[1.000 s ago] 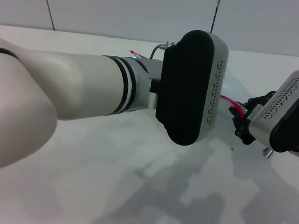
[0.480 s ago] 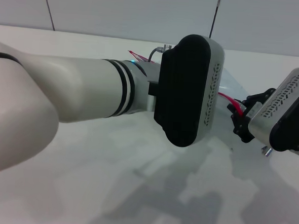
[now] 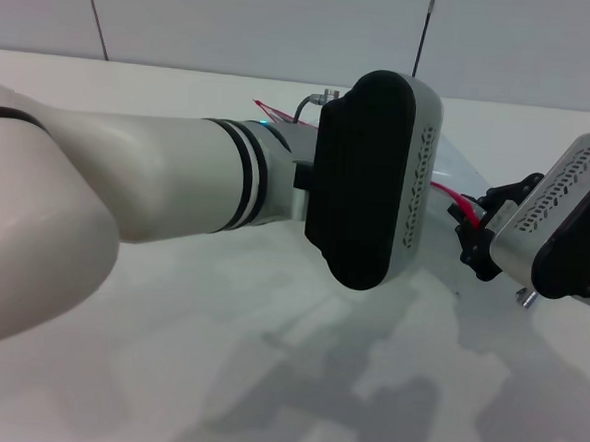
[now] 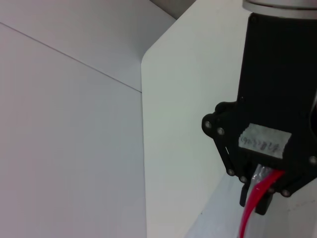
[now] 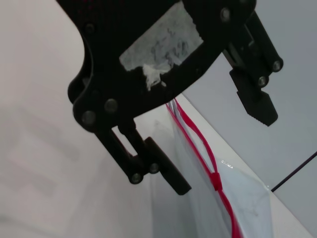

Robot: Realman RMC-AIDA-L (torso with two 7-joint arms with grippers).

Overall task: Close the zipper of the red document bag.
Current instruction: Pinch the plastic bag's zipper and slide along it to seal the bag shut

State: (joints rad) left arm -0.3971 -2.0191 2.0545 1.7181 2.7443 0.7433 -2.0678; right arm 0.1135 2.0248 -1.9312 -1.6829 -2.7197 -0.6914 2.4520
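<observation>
Here we would close the left gripper [image 5: 220, 146], whose claw stands open astride the zipper [image 4: 246, 218], squarely on the slider [image 5: 215, 179] that sits about between its fingers. Then we would draw it straight along the zipper, low and level, so the strip does not buckle. Farther along the zipper the right gripper [image 4: 255, 201] is clamped on the red strip and should hold it taut, with the bag [image 5: 247, 198] lying flat beside the zipper on the table [image 3: 266, 360]; we count one bag, one zipper, one slider and two grippers.
</observation>
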